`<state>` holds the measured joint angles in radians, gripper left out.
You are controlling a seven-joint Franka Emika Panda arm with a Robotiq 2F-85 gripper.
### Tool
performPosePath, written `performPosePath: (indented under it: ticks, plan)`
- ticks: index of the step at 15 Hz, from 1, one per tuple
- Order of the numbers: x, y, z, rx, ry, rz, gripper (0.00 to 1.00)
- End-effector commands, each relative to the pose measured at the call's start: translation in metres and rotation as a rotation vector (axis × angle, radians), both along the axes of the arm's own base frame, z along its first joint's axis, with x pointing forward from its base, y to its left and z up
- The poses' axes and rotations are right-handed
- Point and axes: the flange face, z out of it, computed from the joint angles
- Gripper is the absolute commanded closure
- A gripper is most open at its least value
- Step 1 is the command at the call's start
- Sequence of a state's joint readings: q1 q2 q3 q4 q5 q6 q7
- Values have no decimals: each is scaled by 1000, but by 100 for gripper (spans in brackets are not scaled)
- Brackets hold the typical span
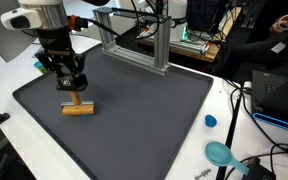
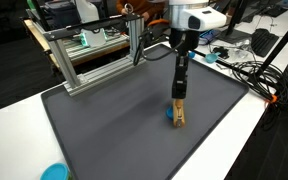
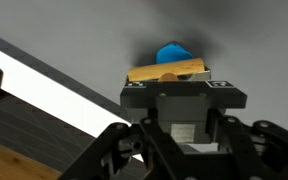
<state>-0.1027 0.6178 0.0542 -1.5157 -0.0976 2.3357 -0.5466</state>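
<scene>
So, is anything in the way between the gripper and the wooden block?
Nothing visible. The gripper sits directly over the wooden block, jaws shut on its upright peg. A small blue piece lies beside the block's base, not between them.

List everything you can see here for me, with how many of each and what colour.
mat: one, dark grey, covering the table
table: one, white, under the mat
wooden piece: one, tan, held just above the mat by the gripper
blue piece: one, right beside the wooden piece
metal frame: one, silver, at the mat's far edge
small cap: one, blue, on the table beside the mat
round object: one, teal, near the mat's corner
cables: several, mostly black, on the table
gripper: one, black, shut on the wooden piece's upright stem
arm: one, white
</scene>
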Motion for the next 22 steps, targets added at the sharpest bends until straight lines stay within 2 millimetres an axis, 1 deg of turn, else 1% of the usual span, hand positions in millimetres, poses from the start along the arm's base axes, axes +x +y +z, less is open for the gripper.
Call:
performPosePath:
  ticks: [1,4,7,14,22]
  plan:
    - [-5,-16,-23,33,51,2,78]
    - [-7,-27,-28,50,63,-27,78]
    - [-9,-33,-32,57,76,-47,78]
    - [-17,-35,-40,18,108,-45,78]
    - [-20,-39,-50,-11,138,-85,78]
